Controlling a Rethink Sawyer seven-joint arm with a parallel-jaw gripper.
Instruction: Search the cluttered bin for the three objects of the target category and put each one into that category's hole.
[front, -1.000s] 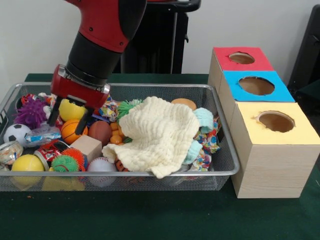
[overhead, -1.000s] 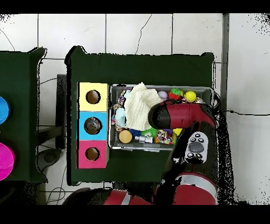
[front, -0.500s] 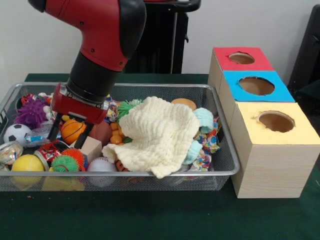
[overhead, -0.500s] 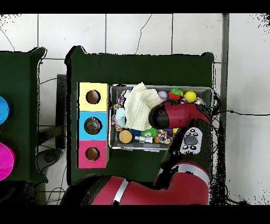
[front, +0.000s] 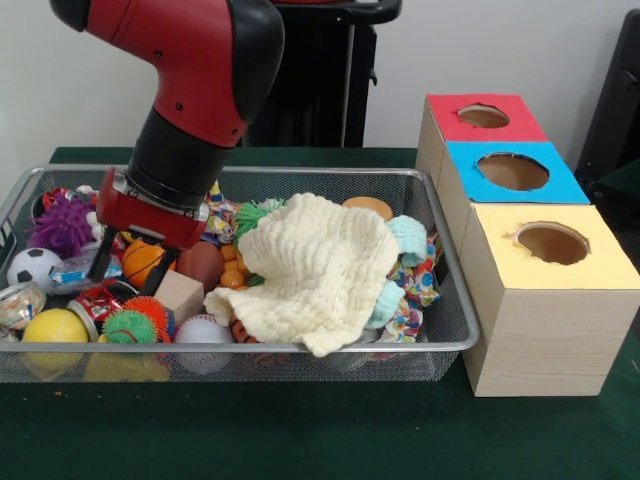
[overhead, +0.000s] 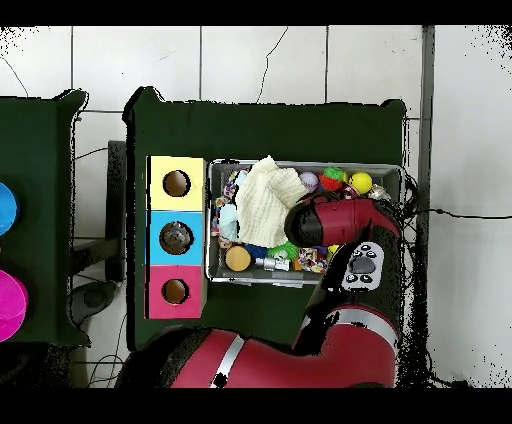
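Observation:
My gripper (front: 130, 268) is down inside the wire bin (front: 330, 172) at its left side. It is open, and its two black fingers (front: 98, 262) straddle an orange basketball-style ball (front: 140, 258). Other balls lie around it: a brown one (front: 203, 262), a baseball (front: 203, 332), a yellow one (front: 55, 328), a soccer ball (front: 32, 267) and a purple spiky one (front: 62, 222). In the overhead view the red arm (overhead: 335, 222) covers the bin's right half and hides the gripper.
A cream cloth (front: 320, 265) lies over the bin's middle. A wooden block (front: 180, 294) sits just right of the fingers. Three boxes with round holes stand right of the bin: red (front: 485, 117), blue (front: 512, 172) and yellow (front: 552, 243).
The gripper came down and slightly left into the bin, from above a yellow ball to around the orange ball. Its fingers kept about the same spread.

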